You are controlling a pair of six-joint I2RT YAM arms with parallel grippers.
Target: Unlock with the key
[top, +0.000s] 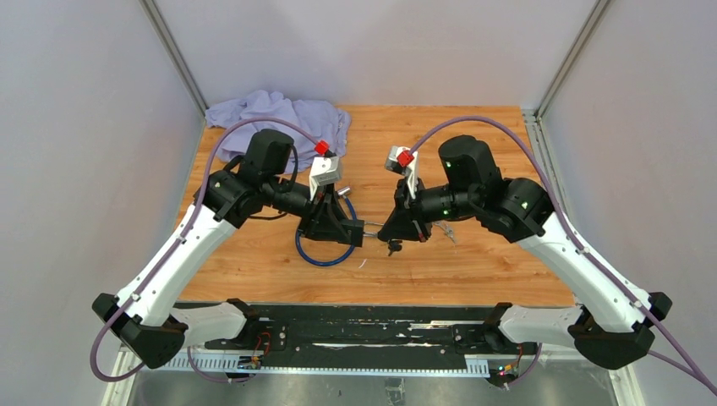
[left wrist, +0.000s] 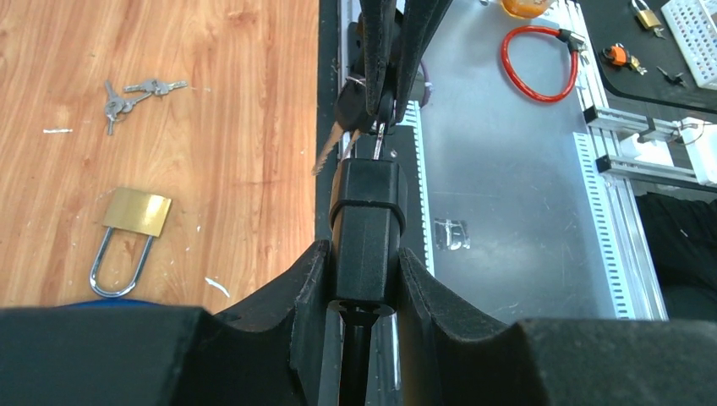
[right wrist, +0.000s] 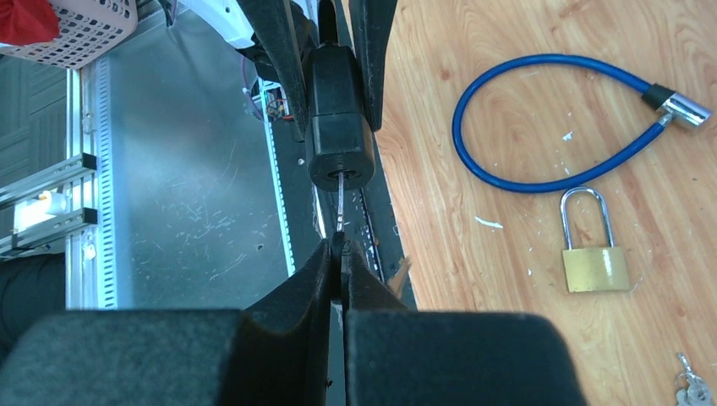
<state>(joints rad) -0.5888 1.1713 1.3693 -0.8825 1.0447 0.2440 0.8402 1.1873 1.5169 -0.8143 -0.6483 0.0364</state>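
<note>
While the left end effector point(left wrist: 362, 255) clamps the lock body point(left wrist: 365, 207), the right end effector point(right wrist: 339, 247), pinching the inserted key point(right wrist: 338, 201), risks bending it off-axis.

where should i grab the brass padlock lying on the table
Take the padlock by its brass body, from straight above, pinching its two narrow side edges. It lies flat on the table, so the broad faces cannot be pinched, and the thin shackle would likely let it swing.
</note>
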